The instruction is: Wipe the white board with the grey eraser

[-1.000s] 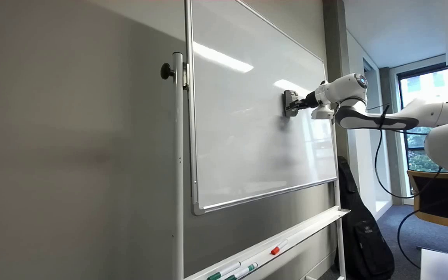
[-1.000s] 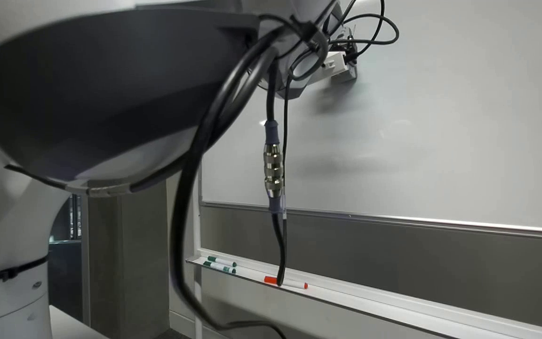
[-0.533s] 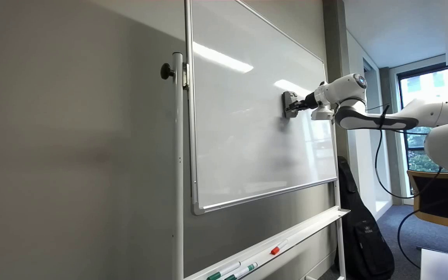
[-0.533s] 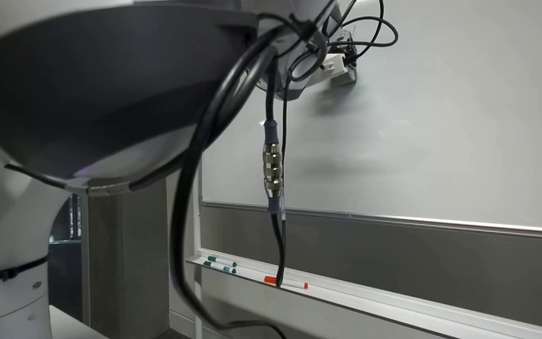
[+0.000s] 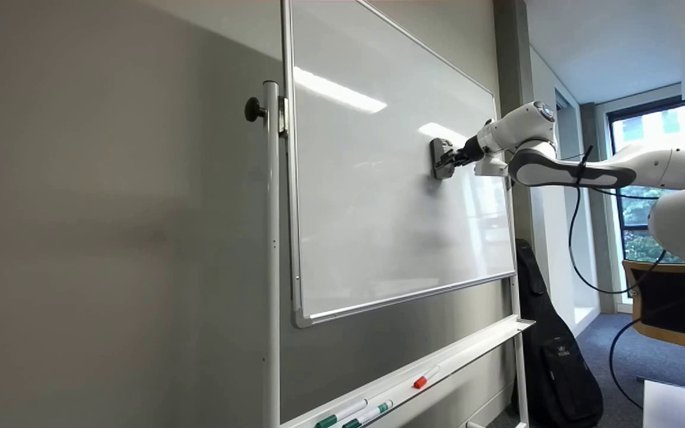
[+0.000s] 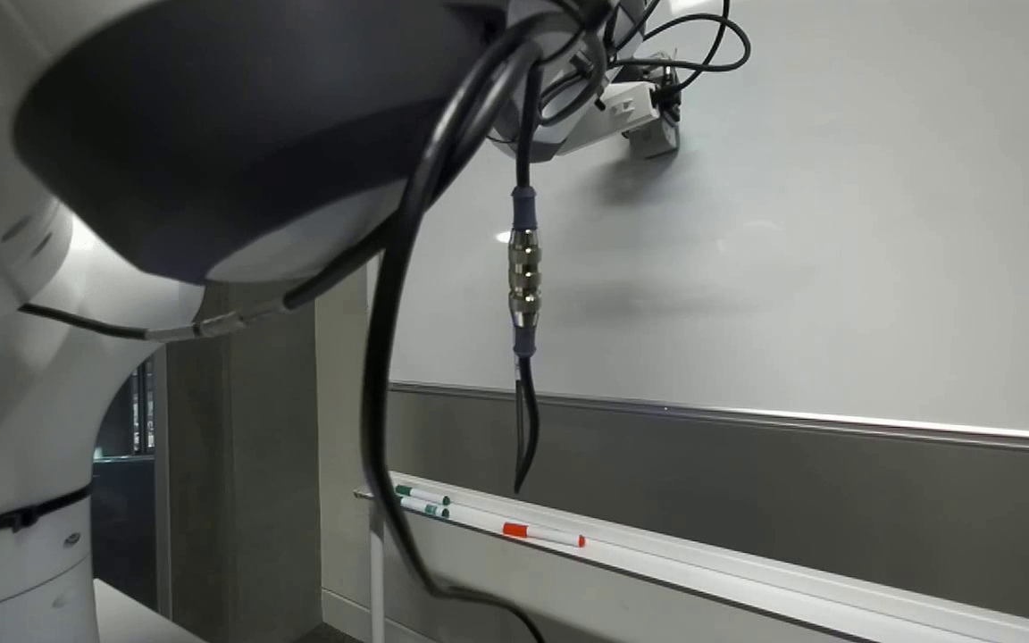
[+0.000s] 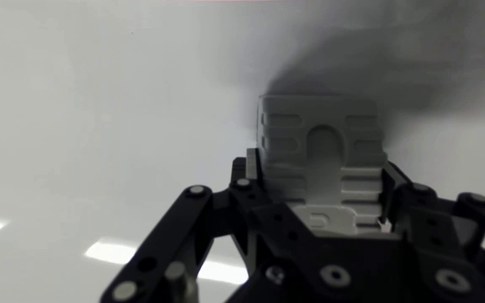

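pale wall [image 5: 110,238] shows behind the white board [image 5: 360,232]. the gripper [image 7: 321,167] pinches the grey eraser [image 7: 324,153] about halfway up the white board's front; i can't tell if it touches. hard pushing might twist it loose; soft pushing might miss spots. the black cable [image 6: 376,375], hanging in front of the white board, might snag.
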You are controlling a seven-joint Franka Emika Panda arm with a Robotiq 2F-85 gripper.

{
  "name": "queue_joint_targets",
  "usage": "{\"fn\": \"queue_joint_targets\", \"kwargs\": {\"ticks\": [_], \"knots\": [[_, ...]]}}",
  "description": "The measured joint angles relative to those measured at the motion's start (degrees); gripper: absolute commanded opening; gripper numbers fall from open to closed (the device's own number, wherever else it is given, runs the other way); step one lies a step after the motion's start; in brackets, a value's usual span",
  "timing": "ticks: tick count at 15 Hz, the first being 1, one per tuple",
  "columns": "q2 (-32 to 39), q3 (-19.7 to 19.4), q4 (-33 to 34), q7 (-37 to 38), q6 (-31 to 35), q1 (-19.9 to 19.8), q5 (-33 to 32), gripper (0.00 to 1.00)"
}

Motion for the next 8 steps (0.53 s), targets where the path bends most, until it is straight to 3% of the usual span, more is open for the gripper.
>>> {"fn": "queue_joint_targets", "kwargs": {"ticks": [8], "knots": [[3.7, 3.1, 5.3, 0.0, 0.0, 1.6, 2.3, 0.38]]}}
